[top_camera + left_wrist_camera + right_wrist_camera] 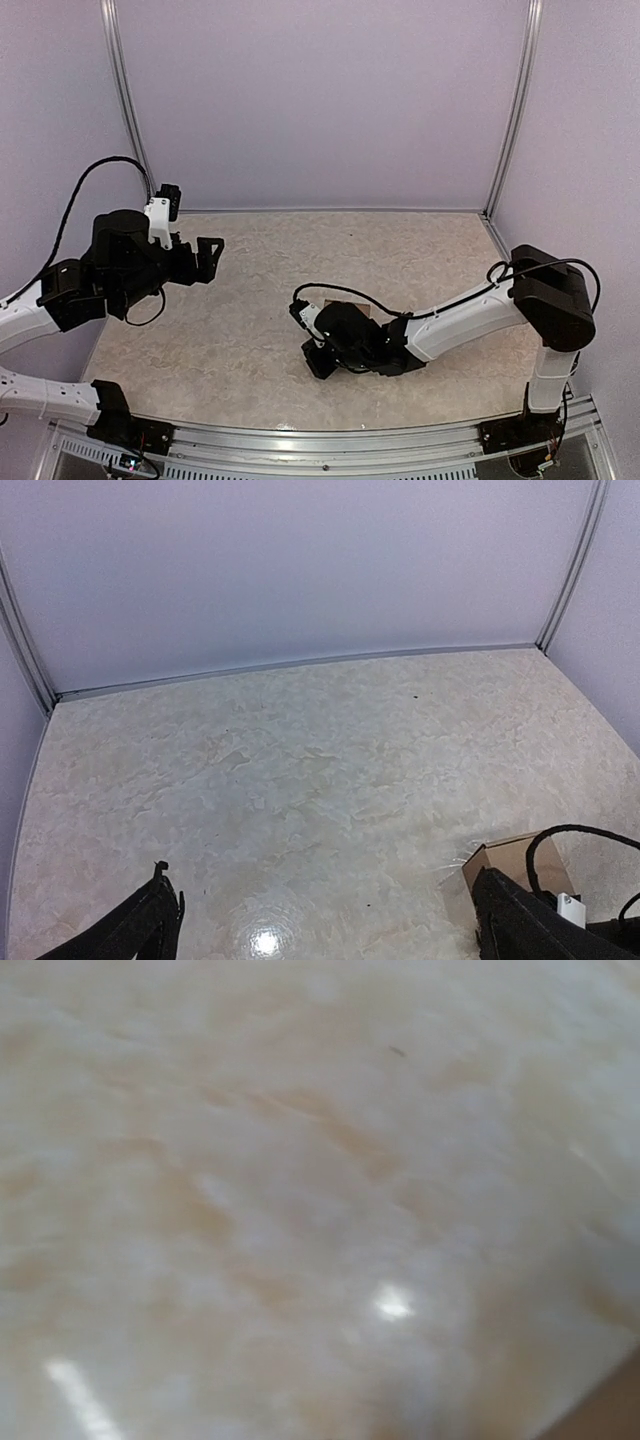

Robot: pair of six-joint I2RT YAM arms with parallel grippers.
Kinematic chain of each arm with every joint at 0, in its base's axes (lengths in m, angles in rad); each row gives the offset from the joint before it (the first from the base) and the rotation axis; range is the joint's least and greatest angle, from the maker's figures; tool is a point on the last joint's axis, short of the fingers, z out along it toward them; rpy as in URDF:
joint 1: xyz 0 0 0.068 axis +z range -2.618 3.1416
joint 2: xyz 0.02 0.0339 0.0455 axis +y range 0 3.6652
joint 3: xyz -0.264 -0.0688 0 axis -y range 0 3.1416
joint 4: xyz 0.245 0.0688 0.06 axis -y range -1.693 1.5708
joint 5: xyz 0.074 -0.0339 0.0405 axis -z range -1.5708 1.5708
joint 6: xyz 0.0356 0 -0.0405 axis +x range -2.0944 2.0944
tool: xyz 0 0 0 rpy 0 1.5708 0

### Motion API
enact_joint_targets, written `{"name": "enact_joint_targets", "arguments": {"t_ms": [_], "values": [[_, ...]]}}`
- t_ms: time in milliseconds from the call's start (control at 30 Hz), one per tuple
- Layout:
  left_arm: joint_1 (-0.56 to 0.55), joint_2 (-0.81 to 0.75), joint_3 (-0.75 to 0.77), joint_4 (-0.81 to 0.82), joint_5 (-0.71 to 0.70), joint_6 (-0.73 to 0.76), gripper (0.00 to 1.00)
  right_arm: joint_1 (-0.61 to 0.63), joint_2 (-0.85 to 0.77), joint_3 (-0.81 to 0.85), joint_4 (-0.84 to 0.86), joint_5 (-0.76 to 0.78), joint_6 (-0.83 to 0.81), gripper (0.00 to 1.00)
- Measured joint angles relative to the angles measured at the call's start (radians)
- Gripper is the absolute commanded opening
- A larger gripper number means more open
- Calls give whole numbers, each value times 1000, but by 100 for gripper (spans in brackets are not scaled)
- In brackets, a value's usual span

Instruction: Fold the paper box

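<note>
The paper box [353, 306] is a small brown cardboard cube on the table, near its middle. The right arm's wrist covers most of it. In the left wrist view the box [506, 856] shows at the lower right, with black arm parts and a cable in front of it. My right gripper [319, 360] is low at the box's near-left side; its dark fingers are closed. The right wrist view holds only blurred table surface from very close and a brown edge [622, 1412] at the bottom right corner. My left gripper [208, 256] hangs open and empty above the table's left side, far from the box.
The marbled table [250, 320] is walled by pale panels at the back and both sides. A metal rail [330, 440] runs along the near edge. The right arm [470, 315] stretches across the table's right half.
</note>
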Motion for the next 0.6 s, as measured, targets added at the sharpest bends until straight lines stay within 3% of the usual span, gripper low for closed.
{"name": "enact_joint_targets", "arguments": {"t_ms": [533,567,600], "values": [[49,8,-31,4,12,-28,99,-114,20,0,-55,90,74,0],[65,13,-38,6,23,-34,99,-114,20,0,-55,88,73,1],[85,19,-47,9,38,-44,99,-114,19,0,-55,86,72,9]]}}
